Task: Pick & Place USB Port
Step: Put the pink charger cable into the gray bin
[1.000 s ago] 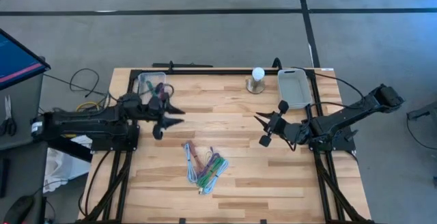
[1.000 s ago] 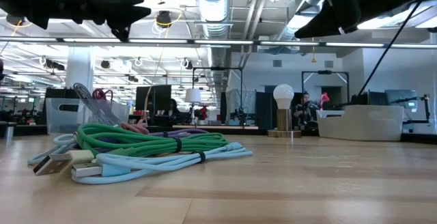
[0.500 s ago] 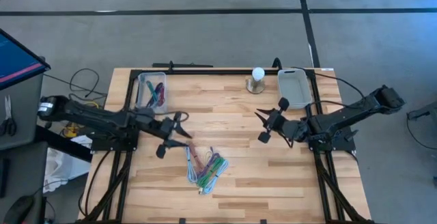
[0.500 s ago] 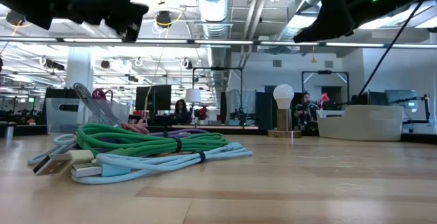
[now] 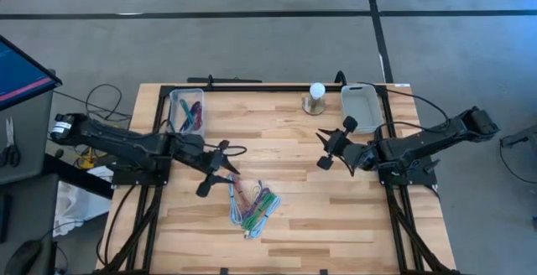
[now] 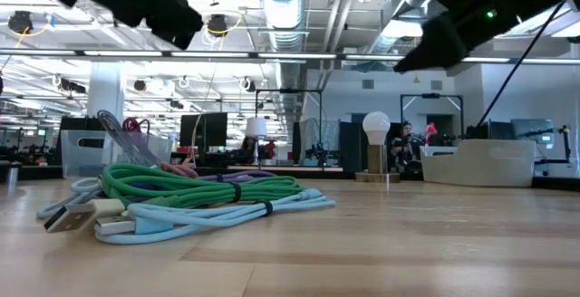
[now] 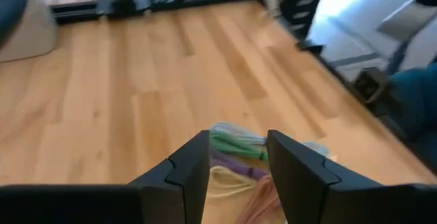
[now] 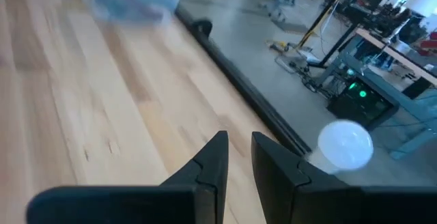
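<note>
Left claw (image 5: 225, 166) released above cable bundle (image 5: 250, 204); left wrist view shows nothing between fingers. Right claw (image 5: 333, 147) half-parted, empty.

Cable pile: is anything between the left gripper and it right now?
Nothing visible. The left gripper, jaws open and empty, hangs above the end of the cable pile, with the cables in clear view beyond its fingertips in the left wrist view.

The left gripper (image 5: 220, 168) has travelled from beside the clear bin (image 5: 186, 110) out over the table to just above the cable bundle (image 5: 250, 204); the right gripper (image 5: 334, 145) has shifted and turned slightly.
</note>
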`<state>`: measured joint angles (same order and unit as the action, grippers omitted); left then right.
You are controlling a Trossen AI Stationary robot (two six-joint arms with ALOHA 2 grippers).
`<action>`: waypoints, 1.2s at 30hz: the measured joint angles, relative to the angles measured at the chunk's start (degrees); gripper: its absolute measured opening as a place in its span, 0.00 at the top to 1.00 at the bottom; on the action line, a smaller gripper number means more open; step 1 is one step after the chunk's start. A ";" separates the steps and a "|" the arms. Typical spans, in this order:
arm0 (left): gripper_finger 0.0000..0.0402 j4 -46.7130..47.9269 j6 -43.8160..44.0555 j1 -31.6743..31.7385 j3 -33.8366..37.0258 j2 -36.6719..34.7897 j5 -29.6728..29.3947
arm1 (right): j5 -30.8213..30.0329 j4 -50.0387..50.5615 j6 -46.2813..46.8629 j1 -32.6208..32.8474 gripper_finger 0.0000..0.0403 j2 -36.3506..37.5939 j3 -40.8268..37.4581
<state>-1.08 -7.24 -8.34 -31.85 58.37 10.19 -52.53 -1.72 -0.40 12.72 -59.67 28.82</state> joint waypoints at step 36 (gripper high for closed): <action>0.70 -1.83 1.72 0.04 -2.07 -0.02 -3.28 | 4.63 17.23 8.28 27.06 1.00 31.91 -10.22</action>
<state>-2.92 -5.52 -8.29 -33.91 58.35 6.92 -47.90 15.51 7.88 39.78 -27.77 18.60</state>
